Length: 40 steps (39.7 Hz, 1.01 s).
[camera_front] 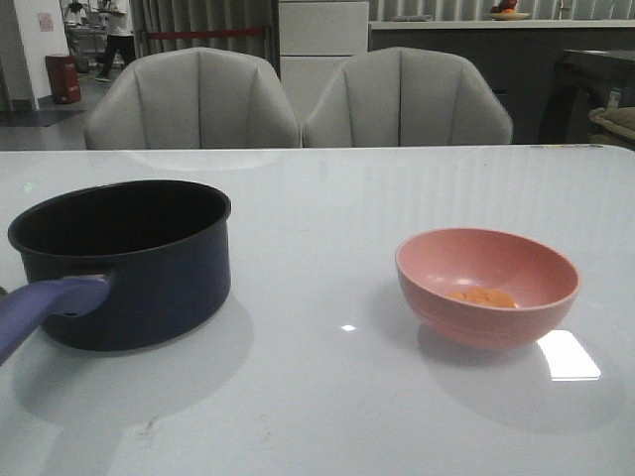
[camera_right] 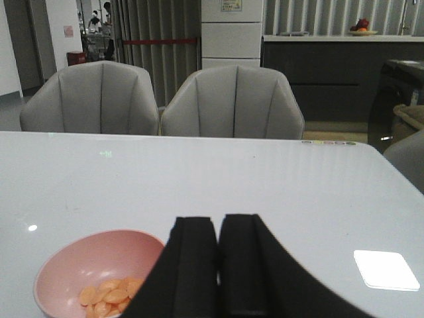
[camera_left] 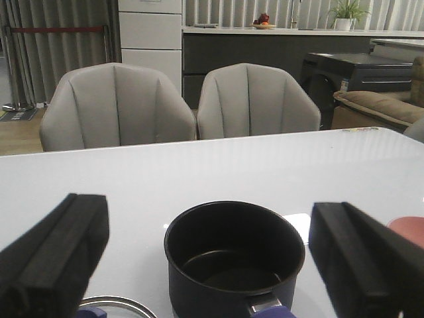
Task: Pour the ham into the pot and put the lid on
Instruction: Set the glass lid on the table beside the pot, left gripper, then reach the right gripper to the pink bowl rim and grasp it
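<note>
We see the pot on the white table at about nine o'clock in the front view, its purple-blue handle reaching toward the near left edge, and it is empty inside. The ham lies in the pink bowl at about four o'clock — well apart from the pot. The left gripper is spread wide (the pot sits between its fingers in the wrist view), a sliver of the lid just beside one finger. The right gripper is pressed closed on nothing, near the bowl.
</note>
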Motion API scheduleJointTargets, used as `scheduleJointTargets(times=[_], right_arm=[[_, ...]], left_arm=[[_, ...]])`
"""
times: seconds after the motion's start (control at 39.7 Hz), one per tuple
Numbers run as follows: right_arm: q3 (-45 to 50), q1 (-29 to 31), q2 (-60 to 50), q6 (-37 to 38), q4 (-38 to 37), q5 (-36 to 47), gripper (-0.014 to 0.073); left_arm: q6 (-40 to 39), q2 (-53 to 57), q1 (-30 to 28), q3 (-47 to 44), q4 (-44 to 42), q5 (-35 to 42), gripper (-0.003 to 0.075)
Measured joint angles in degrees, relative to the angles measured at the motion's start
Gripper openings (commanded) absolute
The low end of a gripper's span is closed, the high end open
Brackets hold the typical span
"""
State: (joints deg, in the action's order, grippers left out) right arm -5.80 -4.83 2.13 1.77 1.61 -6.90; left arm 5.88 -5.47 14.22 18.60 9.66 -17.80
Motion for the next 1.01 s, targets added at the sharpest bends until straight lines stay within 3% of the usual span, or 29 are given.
scheduleJointTargets(times=[0.23, 0.53, 0.81, 1.01], right_arm=[[-8.9, 0.0, 9.9, 0.0, 0.0, -8.5, 0.0147], [-9.2, 0.0, 15.3, 0.0, 0.8, -4.0, 0.0155], [-15.9, 0.0, 28.5, 0.0, 4.3, -7.2, 0.0433], [-24.7, -0.4, 43.8, 0.3, 9.8, -12.2, 0.0454]], left_arm=[[0.0, 0.0, 0.1, 0.0, 0.0, 0.0, 0.0648], [0.0, 0.0, 1.0, 0.0, 0.0, 0.0, 0.0648], [0.0, 0.0, 1.1, 0.0, 0.0, 0.0, 0.0648], [0.0, 0.0, 1.1, 0.0, 0.0, 0.0, 0.0648]])
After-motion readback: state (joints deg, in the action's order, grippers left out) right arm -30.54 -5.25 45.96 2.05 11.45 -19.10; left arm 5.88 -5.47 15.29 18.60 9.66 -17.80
